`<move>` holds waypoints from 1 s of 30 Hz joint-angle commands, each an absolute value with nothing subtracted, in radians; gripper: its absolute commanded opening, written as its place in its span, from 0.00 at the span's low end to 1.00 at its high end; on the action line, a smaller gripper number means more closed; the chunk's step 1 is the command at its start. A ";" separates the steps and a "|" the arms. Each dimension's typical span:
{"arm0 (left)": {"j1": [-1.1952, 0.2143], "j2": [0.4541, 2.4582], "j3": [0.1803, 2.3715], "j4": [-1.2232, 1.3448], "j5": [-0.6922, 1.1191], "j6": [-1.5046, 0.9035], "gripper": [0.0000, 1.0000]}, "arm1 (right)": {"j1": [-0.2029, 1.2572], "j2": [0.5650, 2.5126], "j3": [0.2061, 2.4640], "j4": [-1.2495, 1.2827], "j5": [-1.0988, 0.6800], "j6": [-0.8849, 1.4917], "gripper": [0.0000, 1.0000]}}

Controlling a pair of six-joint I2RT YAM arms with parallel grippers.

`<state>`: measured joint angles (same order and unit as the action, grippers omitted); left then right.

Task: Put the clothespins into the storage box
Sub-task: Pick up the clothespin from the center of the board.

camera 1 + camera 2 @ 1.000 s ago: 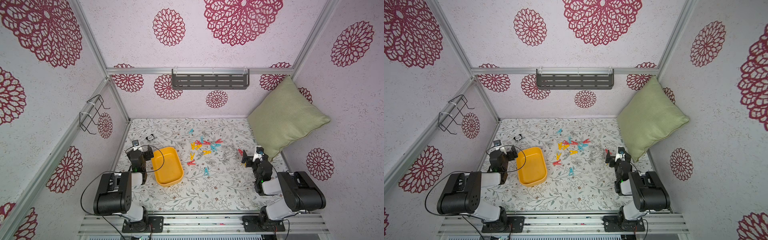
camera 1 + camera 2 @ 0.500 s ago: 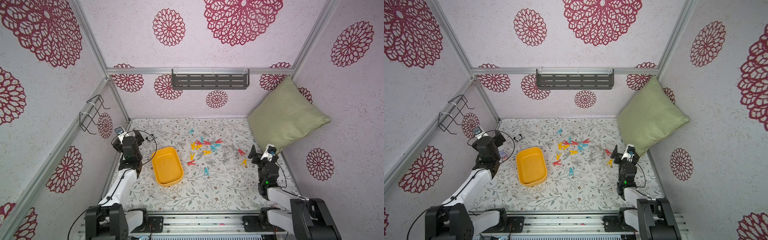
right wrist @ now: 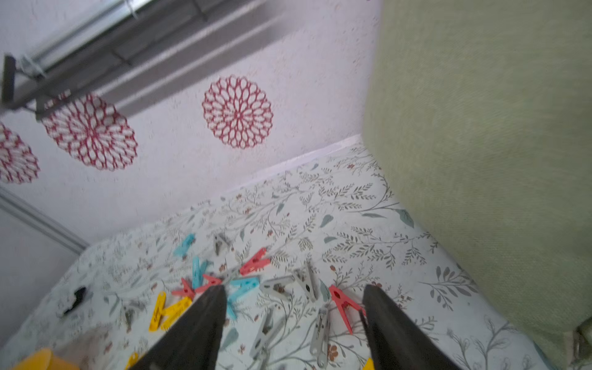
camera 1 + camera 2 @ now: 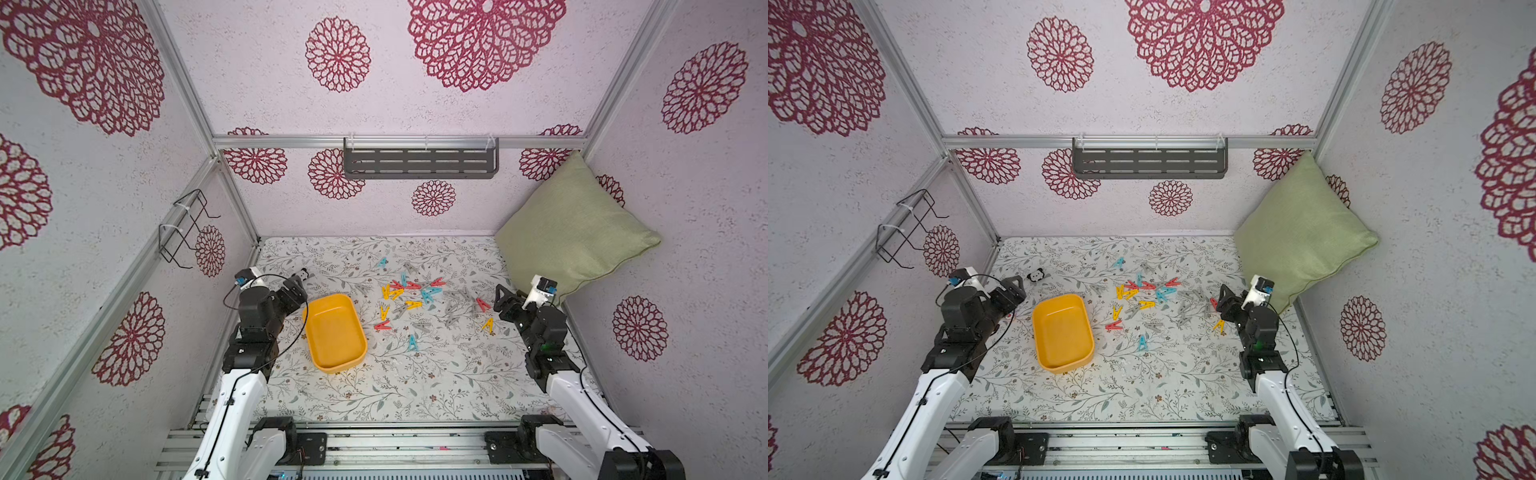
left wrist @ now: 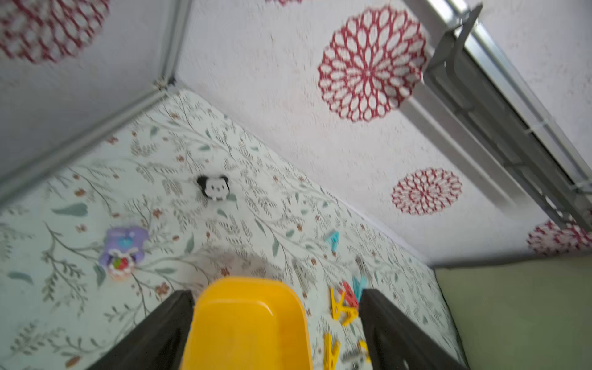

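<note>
The storage box (image 4: 336, 334) (image 4: 1063, 330) is a shallow yellow tub, empty, on the left of the floral mat. Several clothespins (image 4: 415, 295) (image 4: 1150, 295) in yellow, red, teal and grey lie scattered to its right. My left gripper (image 4: 294, 287) (image 4: 1013, 286) (image 5: 277, 293) hovers open by the box's far left corner, and the box (image 5: 250, 323) shows below its fingers. On the other side my right gripper (image 4: 505, 298) (image 4: 1225, 297) (image 3: 293, 288) hangs open over the right edge of the scatter. A red clothespin (image 3: 342, 302) and grey ones lie under it. Neither holds anything.
A panda toy (image 4: 301, 274) (image 5: 215, 187) sits beyond the left gripper and a purple plush figure (image 5: 123, 246) lies near the left wall. A green cushion (image 4: 573, 232) leans in the back right corner. On the back wall hangs a grey slotted shelf (image 4: 419, 160), on the left wall a wire rack (image 4: 187, 232).
Both arms have unfolded from their low folded pose and reached forward. The left gripper swung up along the left wall, then toward the box; the right one mostly rose.
</note>
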<state>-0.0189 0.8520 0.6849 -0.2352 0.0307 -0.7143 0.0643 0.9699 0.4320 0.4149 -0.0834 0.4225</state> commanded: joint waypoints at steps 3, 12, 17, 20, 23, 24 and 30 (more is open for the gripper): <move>-0.133 0.775 0.554 -0.324 0.218 -0.862 0.82 | 0.107 1.104 0.508 0.202 -0.375 0.488 0.51; -0.342 0.700 0.482 -0.352 0.186 -0.981 0.71 | 0.418 1.284 0.613 0.095 -0.310 0.473 0.36; -0.367 0.677 0.459 -0.352 0.197 -1.008 0.68 | 0.532 1.367 0.673 0.042 -0.251 0.449 0.32; -0.374 0.667 0.441 -0.354 0.189 -1.019 0.69 | 0.598 1.427 0.715 0.004 -0.191 0.431 0.32; -0.376 0.660 0.434 -0.354 0.189 -1.026 0.70 | 0.653 1.492 0.756 -0.025 -0.135 0.418 0.34; -0.376 0.658 0.434 -0.356 0.188 -1.026 0.70 | 0.676 1.514 0.776 -0.039 -0.110 0.410 0.34; -0.378 0.639 0.443 -0.381 0.181 -1.023 0.72 | 0.785 1.630 0.883 -0.120 0.019 0.380 0.33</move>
<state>-0.3664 0.6540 0.4412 -0.3645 0.1925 -1.0233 0.7513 1.6100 0.8303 -0.0586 -0.0822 0.4175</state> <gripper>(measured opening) 0.720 0.336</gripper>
